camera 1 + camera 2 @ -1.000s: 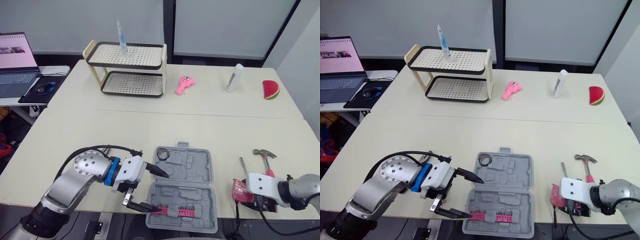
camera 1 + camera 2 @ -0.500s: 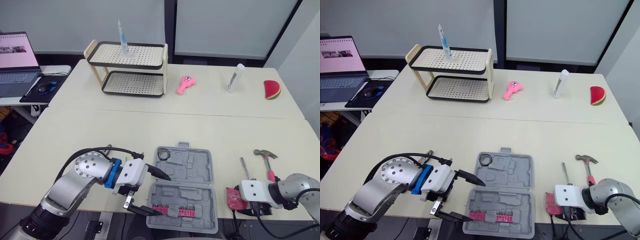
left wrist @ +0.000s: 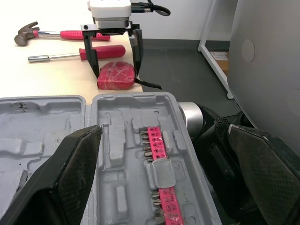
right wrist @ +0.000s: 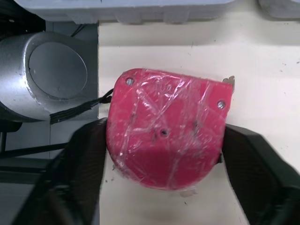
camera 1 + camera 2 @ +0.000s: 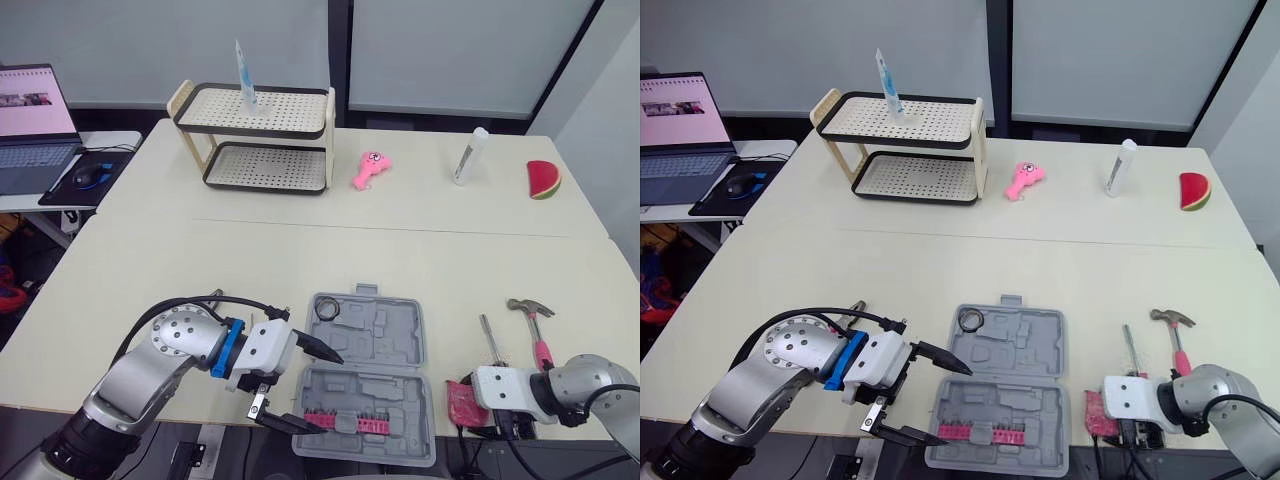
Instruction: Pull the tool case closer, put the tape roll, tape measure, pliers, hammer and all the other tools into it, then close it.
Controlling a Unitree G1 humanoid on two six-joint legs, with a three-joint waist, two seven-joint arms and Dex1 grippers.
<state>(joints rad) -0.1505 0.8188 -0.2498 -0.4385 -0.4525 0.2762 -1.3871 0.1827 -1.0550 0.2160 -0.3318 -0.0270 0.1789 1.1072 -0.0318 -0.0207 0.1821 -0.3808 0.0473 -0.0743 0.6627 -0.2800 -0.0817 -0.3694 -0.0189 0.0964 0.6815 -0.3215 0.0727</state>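
My left claw (image 5: 305, 386) hangs at the left near corner of the tool case (image 5: 400, 345), released. Its two fingers are spread wide: one is over the case's left edge and the other is low by the near lip, off the worktop (image 5: 300, 260). The case lies open and flat at the worktop's near edge, right in front of me. A small dark ring (image 5: 327, 311) sits in its far left pocket, and a pink strip of bits (image 5: 345, 422) runs along its near half.

To the right of the case, at the worktop's very edge, the red tape measure (image 4: 164, 126) lies flat. My right claw (image 3: 117, 77) is down over it and released, with one finger at each side of it. I cannot tell whether they press on it.

Just beyond lie a screwdriver (image 5: 489, 338) and then the pink-handled hammer (image 5: 532, 320), both outside the case.
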